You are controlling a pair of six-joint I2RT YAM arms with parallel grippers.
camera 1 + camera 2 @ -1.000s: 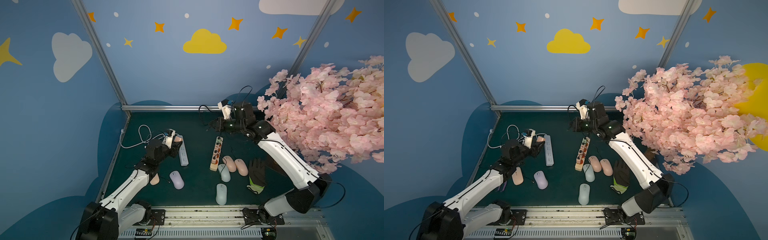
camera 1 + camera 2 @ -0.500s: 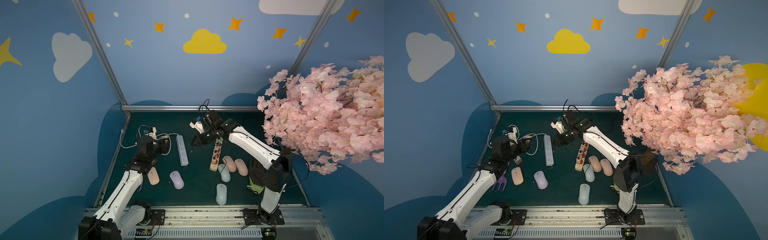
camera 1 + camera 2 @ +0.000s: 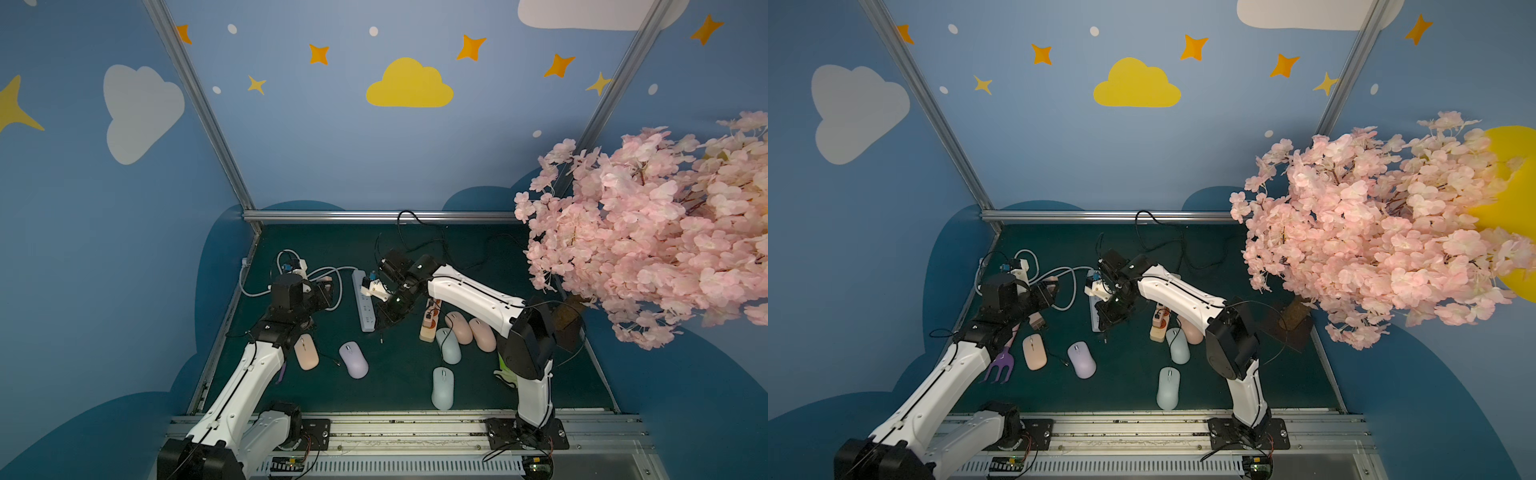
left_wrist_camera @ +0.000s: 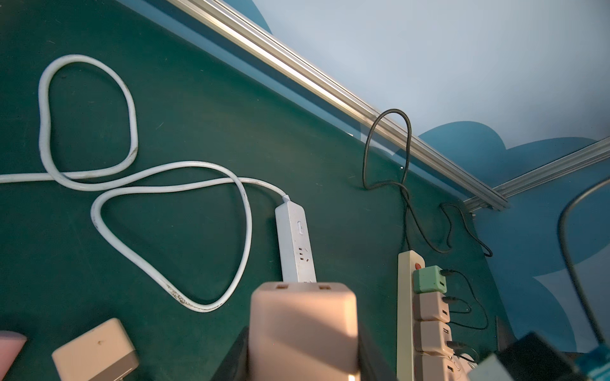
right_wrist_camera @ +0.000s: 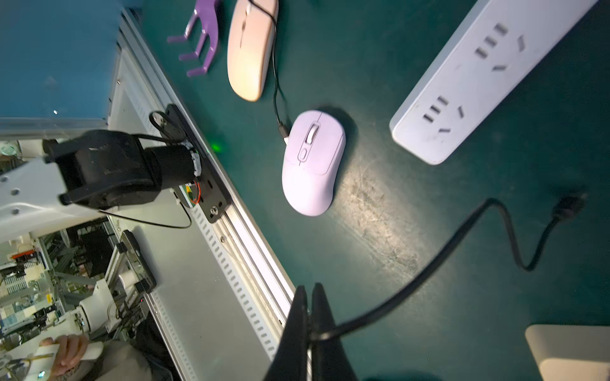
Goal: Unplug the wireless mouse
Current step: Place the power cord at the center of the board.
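Black cable point(image 5: 429, 267) is what your right gripper point(image 5: 310, 306) has, both jaws pressed together on it with no gap showing. From the jaw tips the cable curves out over the green mat to its plug point(image 5: 569, 204), which is blurred and sits in no socket that you can see. Ahead of those jaws, well clear of the tips, the lilac mouse point(image 5: 313, 161) lies flat on the mat. A thin lead point(image 5: 275, 89) crosses the pink mouse point(image 5: 251, 49) further out and ends right at the lilac mouse's nose; you cannot tell whether it is seated there. The white power strip point(image 5: 478, 76) lies beyond the plug, apart from it. Your left gripper point(image 4: 302, 346) is clamped on a pink charger block point(image 4: 302, 316), one dark jaw on each side, with the block's two ports facing away from the wrist. Off to one side of those jaws sits the cream power strip point(image 4: 405, 313), loaded with a row of chargers.
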